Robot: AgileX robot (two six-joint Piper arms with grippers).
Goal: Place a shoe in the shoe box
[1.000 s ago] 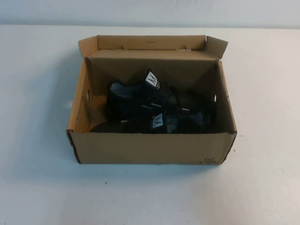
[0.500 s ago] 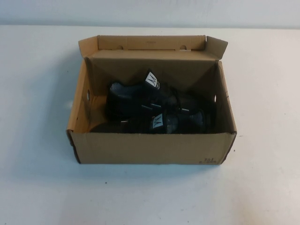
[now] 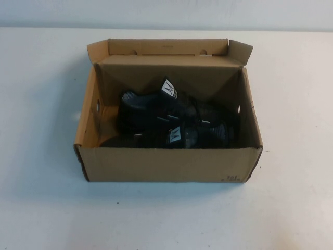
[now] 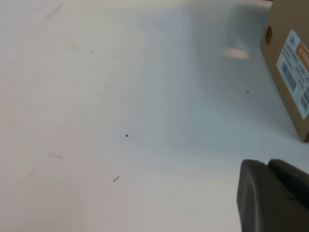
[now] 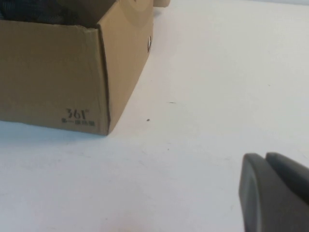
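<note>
A: Largest first. White table (image 3: 41,208), with the shoe box (image 3: 166,164) open at its middle, flap lid standing up at the far side.

B: Contents?

A: Two black sneakers lying inside, close together, each with a white tongue label. The shoe (image 3: 179,136) lies nearest the front wall; its mate (image 3: 151,104) just behind. Nothing black lies on the table outside the box.

B: So the placing looks done?

A: Judged done. What may remain is closing the lid, if that is wanted at all.

B: Arms?

A: Neither appears in the high view; both are drawn back, low over bare table. Left hand (image 4: 273,195) sits near the box's labelled end wall, fingers pressed together, holding nothing. Right hand (image 5: 275,191) sits off the box's printed front corner, likewise closed and empty.
</note>
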